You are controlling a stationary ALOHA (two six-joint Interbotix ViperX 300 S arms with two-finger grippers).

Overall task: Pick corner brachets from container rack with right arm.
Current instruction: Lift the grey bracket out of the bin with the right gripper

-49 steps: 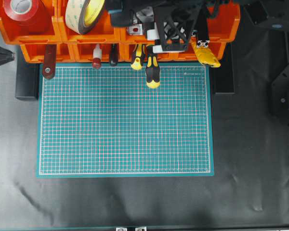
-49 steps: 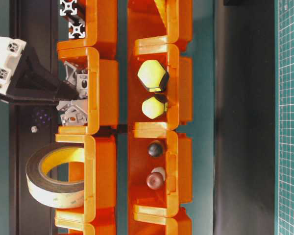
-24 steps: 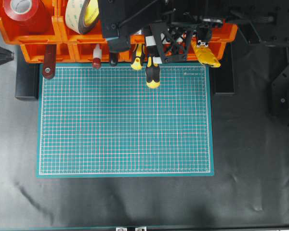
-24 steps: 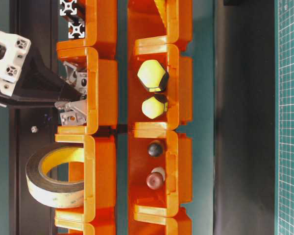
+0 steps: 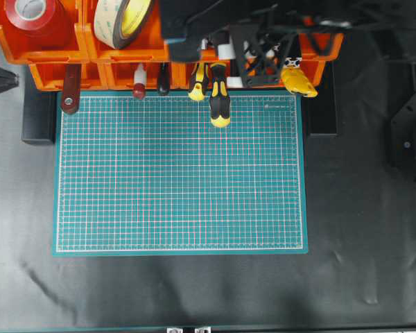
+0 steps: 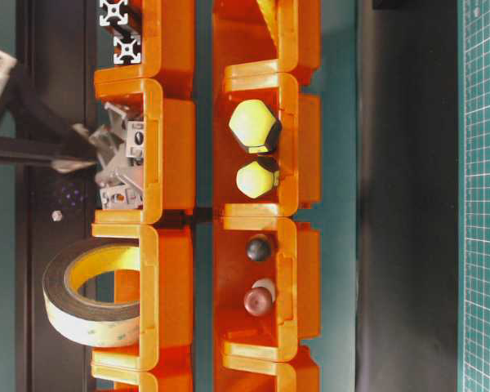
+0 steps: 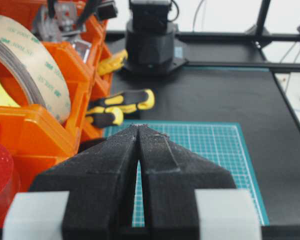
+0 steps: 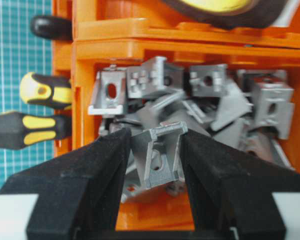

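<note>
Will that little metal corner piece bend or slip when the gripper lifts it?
The corner bracket looks like rigid cast metal, so bending seems unlikely. Its smooth faces might slip between the right gripper fingers. Neighbours crowd it in the orange bin, so it could snag.

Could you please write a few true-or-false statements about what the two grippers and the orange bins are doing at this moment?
1. The right gripper has a corner bracket between its fingers. True.
2. The left gripper holds a screwdriver. False: its fingers are shut on nothing, off to one side of the green mat.
3. The bracket bin holds only one bracket. False: a pile of them lies inside.
4. A roll of tape sits in the bin next to the brackets. True.
</note>
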